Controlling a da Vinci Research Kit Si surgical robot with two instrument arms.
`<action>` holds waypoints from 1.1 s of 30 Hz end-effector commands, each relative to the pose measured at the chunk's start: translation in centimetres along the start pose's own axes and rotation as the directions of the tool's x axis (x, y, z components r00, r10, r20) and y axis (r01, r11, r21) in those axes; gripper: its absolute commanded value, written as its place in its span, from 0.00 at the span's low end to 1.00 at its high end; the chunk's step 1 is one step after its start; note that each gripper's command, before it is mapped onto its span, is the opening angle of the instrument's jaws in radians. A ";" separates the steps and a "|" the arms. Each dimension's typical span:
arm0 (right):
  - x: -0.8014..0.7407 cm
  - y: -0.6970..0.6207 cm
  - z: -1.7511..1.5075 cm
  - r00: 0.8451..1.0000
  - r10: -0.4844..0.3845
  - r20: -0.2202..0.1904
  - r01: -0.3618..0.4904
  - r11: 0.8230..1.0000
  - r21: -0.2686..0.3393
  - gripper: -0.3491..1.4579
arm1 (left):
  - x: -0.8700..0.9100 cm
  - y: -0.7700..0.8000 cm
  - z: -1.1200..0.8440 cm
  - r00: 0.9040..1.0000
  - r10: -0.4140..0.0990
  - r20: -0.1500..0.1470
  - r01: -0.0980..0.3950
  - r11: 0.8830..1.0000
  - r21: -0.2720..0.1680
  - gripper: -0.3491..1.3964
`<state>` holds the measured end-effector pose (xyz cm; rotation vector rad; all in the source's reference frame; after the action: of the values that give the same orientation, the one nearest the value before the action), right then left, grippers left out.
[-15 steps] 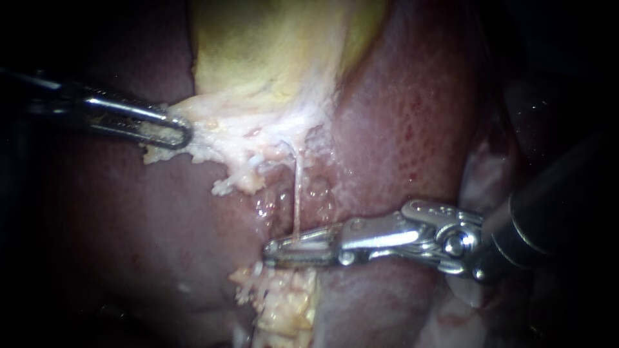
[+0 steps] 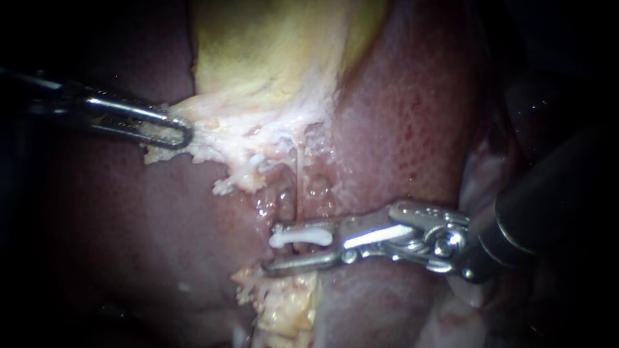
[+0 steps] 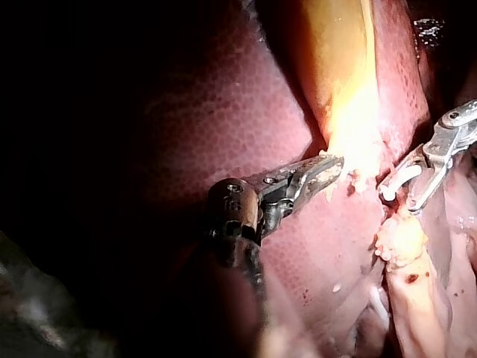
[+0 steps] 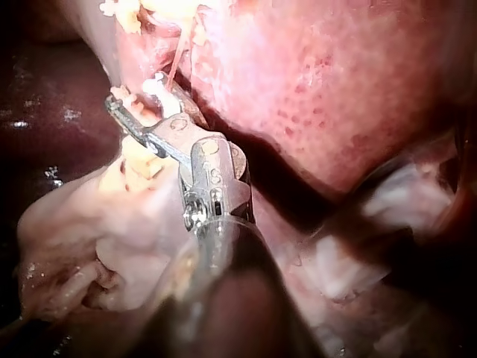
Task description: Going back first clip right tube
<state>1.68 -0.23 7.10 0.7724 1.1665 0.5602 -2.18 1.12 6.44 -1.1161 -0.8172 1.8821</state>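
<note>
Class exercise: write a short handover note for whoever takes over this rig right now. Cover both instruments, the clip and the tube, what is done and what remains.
Left instrument: shut on pale tissue at the gallbladder's lower edge.
Right instrument: open, gripping nothing.
Clip: white, lying across the thin tube, within the right instrument's opening, over the liver.
Done: the clip appears seated on the tube.
Left: back the right instrument away without snagging the clip; keep the left hold steady.

left instrument: jaws clamped on gallbladder edge | right instrument: jaws apart, shaft from right
</note>
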 end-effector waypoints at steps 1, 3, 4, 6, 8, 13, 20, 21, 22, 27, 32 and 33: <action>0.00 0.04 -0.02 1.000 -0.021 0.001 0.021 0.999 -0.024 0.47 | 0.00 0.00 0.00 1.000 0.000 0.000 0.000 1.000 0.000 0.00; -0.01 0.11 -0.06 0.999 -0.053 -0.003 0.053 0.996 -0.075 0.47 | 0.00 0.00 -0.01 1.000 0.000 0.000 0.000 1.000 0.000 0.00; -0.02 0.14 -0.09 0.998 -0.062 -0.004 0.061 0.994 -0.090 0.47 | 0.00 0.00 -0.01 1.000 0.000 0.000 0.000 1.000 0.000 0.00; -0.03 0.18 -0.15 0.997 -0.077 -0.006 0.076 0.992 -0.102 0.47 | 0.01 0.00 -0.01 1.000 0.000 0.000 0.000 1.000 0.000 0.00; -0.04 0.20 -0.19 0.996 -0.089 -0.005 0.088 0.991 -0.104 0.47 | 0.01 0.00 -0.02 1.000 0.000 0.000 0.000 1.000 -0.001 0.00; -0.06 0.19 -0.29 0.992 -0.128 0.000 0.127 0.987 -0.099 0.47 | 0.00 0.00 -0.03 1.000 0.000 0.001 0.000 1.000 -0.001 0.00; -0.08 0.08 -0.57 0.971 -0.237 0.014 0.237 0.968 -0.080 0.47 | 0.00 0.00 -0.06 1.000 0.000 0.001 0.000 1.000 -0.002 0.00; -0.08 0.07 -0.64 0.967 -0.253 0.015 0.254 0.964 -0.076 0.47 | 0.00 0.00 -0.06 1.000 0.000 0.001 0.000 1.000 -0.002 0.00; -0.08 0.06 -0.69 0.963 -0.270 0.017 0.270 0.960 -0.073 0.47 | 0.00 0.00 -0.06 1.000 0.000 0.001 0.000 1.000 -0.002 0.00; -0.05 0.00 -0.94 0.940 -0.339 0.022 0.340 0.939 -0.058 0.47 | 0.00 0.00 -0.06 1.000 0.000 0.001 0.000 1.000 -0.002 0.00; 0.04 -0.06 -1.16 0.922 -0.387 0.023 0.388 0.921 -0.048 0.47 | 0.00 0.00 -0.06 1.000 0.000 0.001 0.000 1.000 -0.003 0.00; 0.05 -0.07 -1.19 0.920 -0.391 0.023 0.392 0.919 -0.047 0.47 | 0.00 0.00 -0.06 1.000 0.000 0.001 0.000 1.000 -0.002 0.00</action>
<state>0.53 0.07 6.76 0.4755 1.2510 0.2425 -2.13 1.12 6.41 -1.1164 -0.8205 1.8825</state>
